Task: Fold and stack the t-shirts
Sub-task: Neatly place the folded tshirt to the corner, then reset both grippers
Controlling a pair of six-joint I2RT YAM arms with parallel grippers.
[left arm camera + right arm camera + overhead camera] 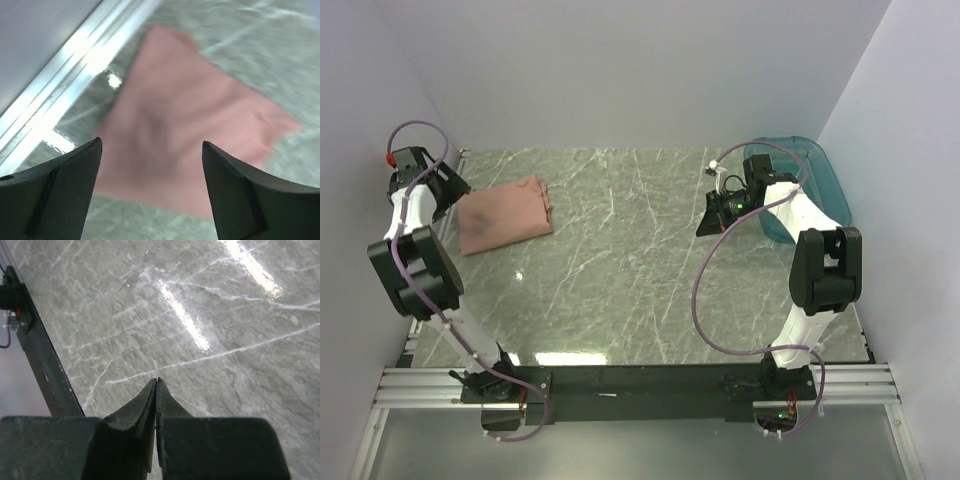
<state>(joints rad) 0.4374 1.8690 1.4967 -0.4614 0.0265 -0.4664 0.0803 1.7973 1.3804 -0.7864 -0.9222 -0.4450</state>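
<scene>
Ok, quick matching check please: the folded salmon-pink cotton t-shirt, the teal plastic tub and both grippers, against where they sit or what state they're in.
1. folded salmon-pink cotton t-shirt
2. teal plastic tub
3. left gripper
4. right gripper

A. shut, holding nothing
B. far left of the grey marbled table
C. open, holding nothing
D. far right corner

Pairs: 1-B, 2-D, 3-C, 4-A
</scene>
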